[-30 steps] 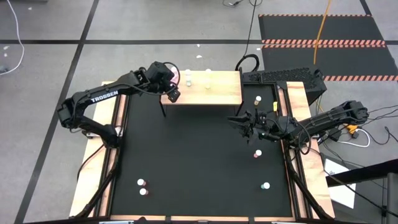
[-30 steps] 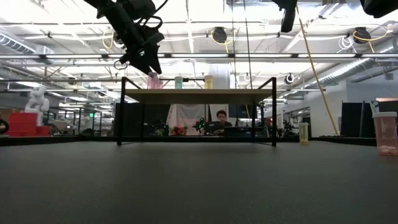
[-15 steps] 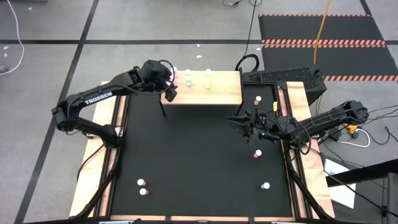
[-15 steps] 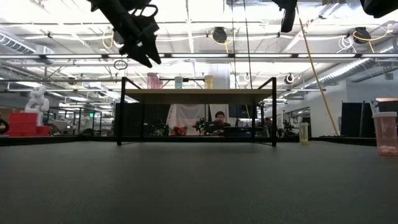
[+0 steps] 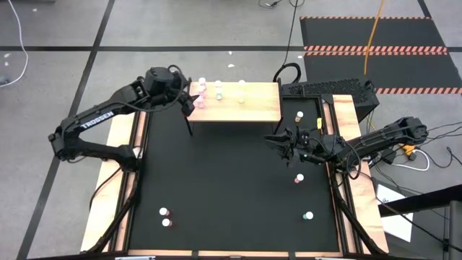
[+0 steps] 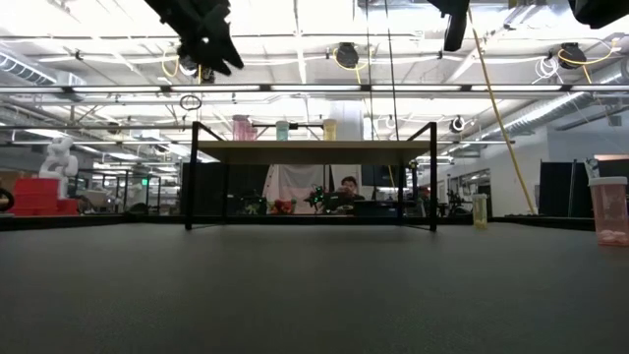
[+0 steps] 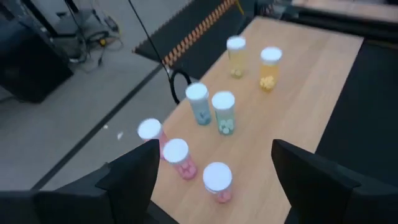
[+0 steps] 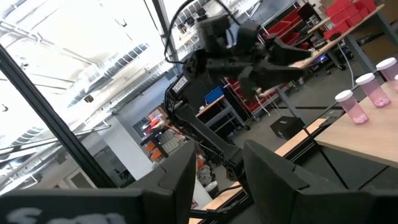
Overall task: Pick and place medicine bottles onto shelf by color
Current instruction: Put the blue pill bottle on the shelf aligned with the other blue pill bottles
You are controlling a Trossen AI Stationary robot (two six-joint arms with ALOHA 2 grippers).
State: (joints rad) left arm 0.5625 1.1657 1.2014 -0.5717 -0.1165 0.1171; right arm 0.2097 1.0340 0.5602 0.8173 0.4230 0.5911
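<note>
The shelf (image 5: 245,105) stands at the far side of the black mat on thin black legs. On its top stand three pink medicine bottles (image 7: 177,157), two pale blue ones (image 7: 222,111) and two yellow ones (image 7: 269,64), upright on their bases. My left gripper (image 5: 189,103) hangs open just off the shelf's left end, above the pink bottles, with nothing between its fingers (image 7: 134,177). My right gripper (image 5: 279,141) waits open above the mat's right part, pointing toward the left arm.
Loose bottles stand on the mat: one near the far right (image 5: 299,115), a pink one (image 5: 299,178) and a pale one (image 5: 308,215) at the right, two (image 5: 165,217) at the near left. The low view shows a pink bottle (image 6: 609,209) close at the right.
My left gripper has risen from the shelf's left end and drawn back toward the table's left edge. A pink bottle that it covered now shows standing on the shelf top. The other bottles have stayed in place.
</note>
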